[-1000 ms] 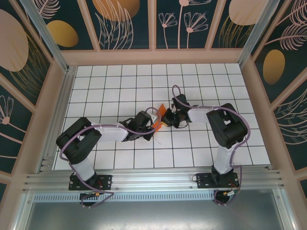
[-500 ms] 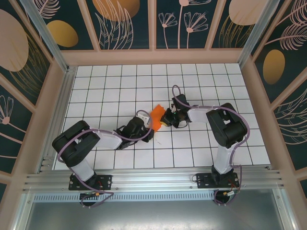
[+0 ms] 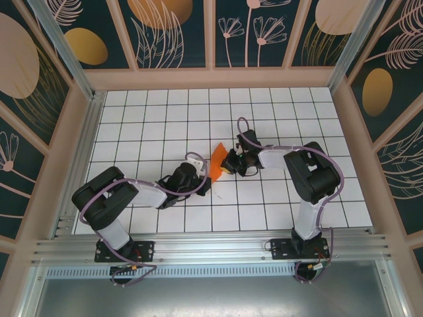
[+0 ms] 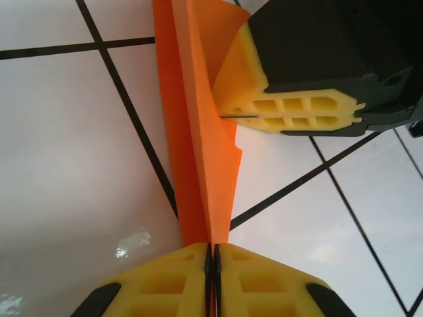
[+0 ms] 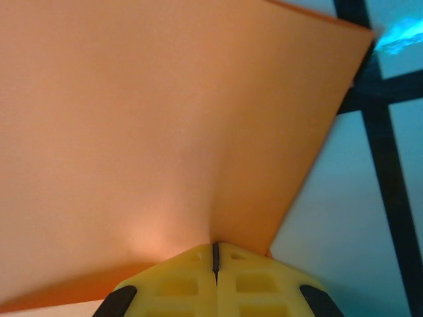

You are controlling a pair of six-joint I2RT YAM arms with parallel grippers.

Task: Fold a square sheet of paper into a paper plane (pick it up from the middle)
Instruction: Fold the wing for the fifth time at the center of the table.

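Observation:
The orange sheet of paper [image 3: 217,160], folded into layers, stands on edge above the white grid floor between my two grippers. From the left, my left gripper [image 3: 201,174] is shut on the paper's lower edge. In the left wrist view the folded paper [image 4: 198,132] runs straight into the closed yellow jaws of my left gripper [image 4: 211,254]. My right gripper [image 3: 229,162] is shut on the other side, and one of its yellow fingers [image 4: 291,112] presses the paper there. In the right wrist view the paper [image 5: 165,119] spreads wide from my right gripper [image 5: 215,254].
The white tiled floor [image 3: 165,119] spreads out around both arms. Wooden walls with patterned panels [image 3: 211,78] enclose it at the back and sides. An aluminium rail [image 3: 211,247] carrying the arm bases runs along the near edge.
My left arm turned its gripper at the paper's edge. The paper went from a narrow strip to a broader upright triangle. The right gripper stayed put.

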